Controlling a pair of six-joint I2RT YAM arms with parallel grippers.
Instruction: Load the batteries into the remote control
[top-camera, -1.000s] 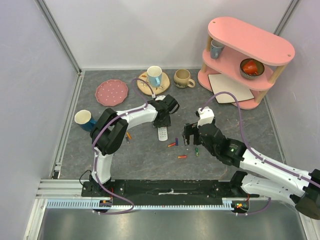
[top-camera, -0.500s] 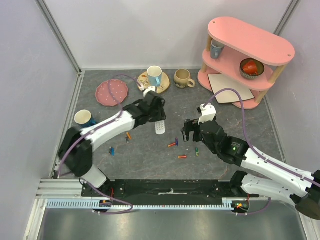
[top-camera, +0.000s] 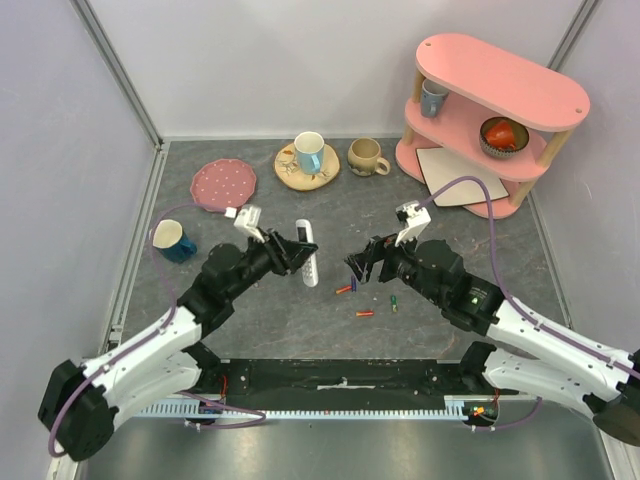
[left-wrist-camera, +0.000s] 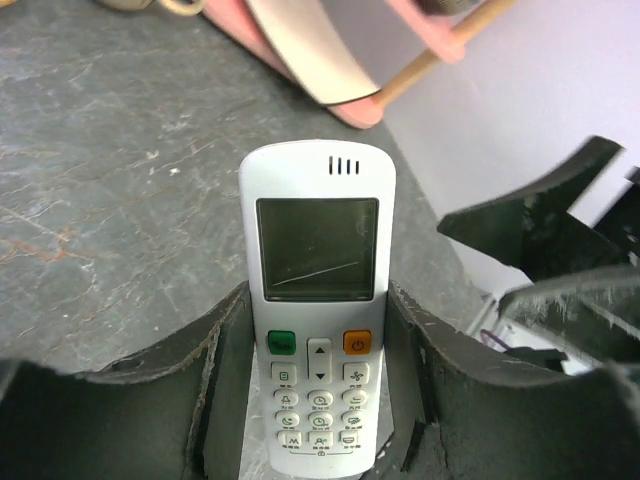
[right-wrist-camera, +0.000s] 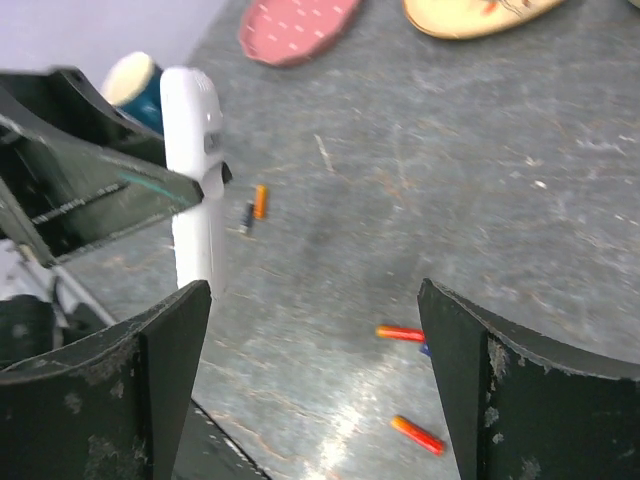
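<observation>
The remote control (top-camera: 306, 252) is a slim white handset held off the table, with my left gripper (top-camera: 288, 253) shut on its lower half. In the left wrist view its screen and buttons (left-wrist-camera: 318, 235) face the camera and my left gripper (left-wrist-camera: 318, 300) clamps both its sides. My right gripper (top-camera: 364, 265) hovers open just to its right, turned toward it. In the right wrist view that gripper (right-wrist-camera: 315, 300) holds nothing and the remote (right-wrist-camera: 195, 170) stands at upper left. Batteries lie on the table: red (top-camera: 344, 289), purple (top-camera: 353, 284), red (top-camera: 365, 313), green (top-camera: 393, 303).
A blue mug (top-camera: 173, 240) stands left and a pink dotted plate (top-camera: 223, 184) lies behind it. A cup on a wooden saucer (top-camera: 308, 160) and a beige mug (top-camera: 366, 156) stand at the back. A pink shelf (top-camera: 490, 120) with a beige board (top-camera: 458, 188) fills the back right.
My left arm has risen, lifting the remote off the table. My right gripper has risen and tilted toward the remote.
</observation>
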